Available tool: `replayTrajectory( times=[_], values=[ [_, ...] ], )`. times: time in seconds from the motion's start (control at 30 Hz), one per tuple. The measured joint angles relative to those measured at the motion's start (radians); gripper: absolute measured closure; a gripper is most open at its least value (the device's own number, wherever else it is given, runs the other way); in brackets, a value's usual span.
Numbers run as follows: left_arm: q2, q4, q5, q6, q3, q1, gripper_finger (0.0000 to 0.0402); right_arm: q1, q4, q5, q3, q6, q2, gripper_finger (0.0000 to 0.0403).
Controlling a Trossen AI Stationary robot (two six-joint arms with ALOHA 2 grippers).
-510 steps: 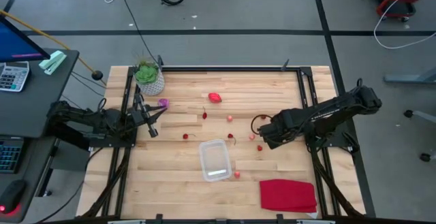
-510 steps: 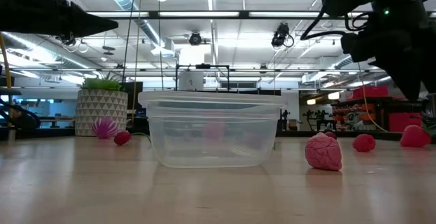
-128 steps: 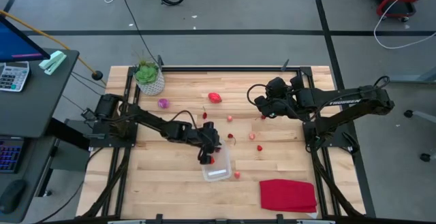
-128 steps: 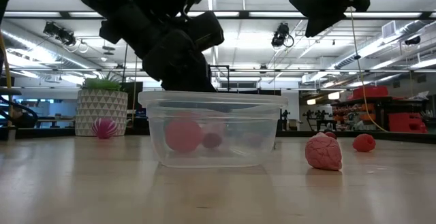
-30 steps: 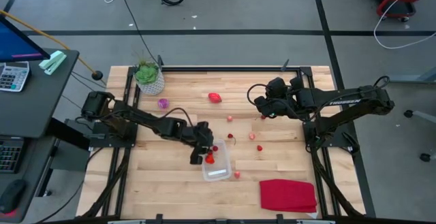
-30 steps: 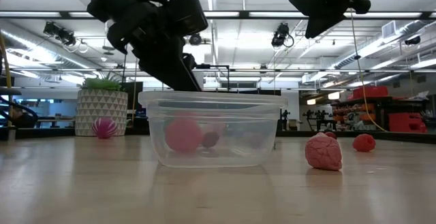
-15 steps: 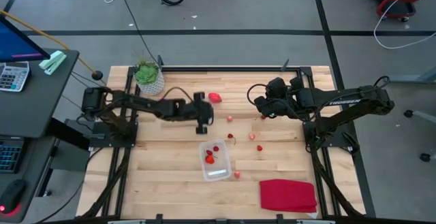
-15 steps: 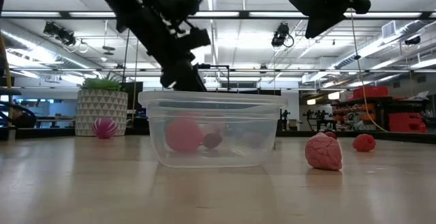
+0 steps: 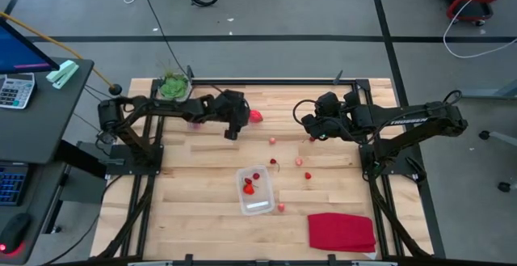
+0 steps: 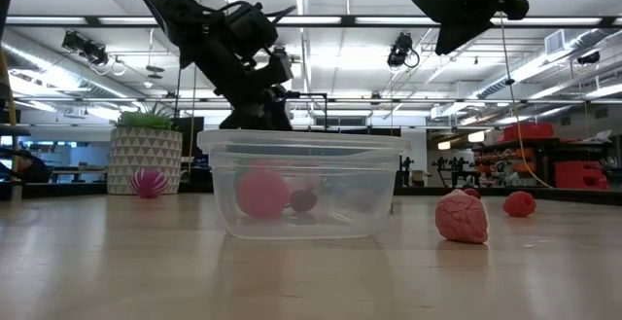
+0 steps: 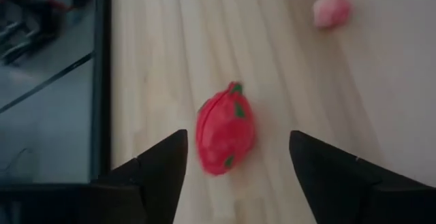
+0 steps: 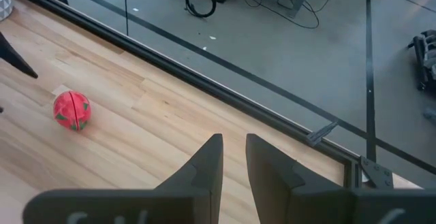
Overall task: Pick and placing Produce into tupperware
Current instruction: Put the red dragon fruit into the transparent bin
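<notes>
The clear tupperware (image 9: 255, 192) stands at the table's near middle with three small red pieces (image 9: 249, 187) in it; it also shows in the low view (image 10: 303, 186). The larger red piece (image 9: 255, 116) lies on the wood near the far edge. My left gripper (image 9: 234, 128) hangs open and empty just left of it; in the left wrist view the piece (image 11: 225, 129) lies just ahead of the open fingers (image 11: 238, 156). The purple piece (image 10: 148, 182) lies by the plant pot. My right gripper (image 9: 307, 124) hangs empty at the far right, its fingers (image 12: 233, 149) almost together.
Several small red pieces lie loose on the wood right of the tupperware, such as one (image 9: 272, 141) and another (image 9: 298, 162). A flat red cloth (image 9: 341, 232) lies at the near right corner. A green plant in a white pot (image 9: 174, 84) stands at the far left corner.
My left gripper has come down and gone toward the table's far edge, ending next to the larger red piece. Three red pieces are now in the tupperware.
</notes>
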Motion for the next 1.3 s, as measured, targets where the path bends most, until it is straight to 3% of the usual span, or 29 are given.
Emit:
replayTrajectory(
  times=[0.33,0.5,0.63,0.8,0.9,1.1,1.3],
  values=[
    [0.000,0.075,0.077,-0.011,0.000,0.016,0.0131,0.000,0.001,0.013,0.000,0.001,0.000,0.0330],
    [0.048,0.134,0.141,-0.135,0.056,0.022,0.0131,-0.005,0.005,0.040,0.000,0.001,0.000,0.0330],
    [0.149,-0.022,0.155,-0.147,0.243,0.037,0.0131,-0.008,0.007,0.044,0.000,-0.004,0.000,0.0330],
    [0.275,-0.332,0.149,-0.172,0.524,0.062,0.0132,-0.019,0.007,0.047,0.000,-0.032,0.000,0.0330],
    [0.296,-0.543,0.149,-0.154,0.626,0.062,0.0140,-0.018,0.006,0.044,0.000,-0.037,0.000,0.0330],
    [0.296,-0.709,0.146,-0.069,0.612,0.060,0.0158,-0.015,-0.003,0.035,0.000,-0.044,0.000,0.0330],
    [0.304,-0.610,0.125,0.052,0.489,0.073,0.0149,-0.014,-0.004,-0.007,-0.001,-0.013,0.000,0.0330]
  ],
)
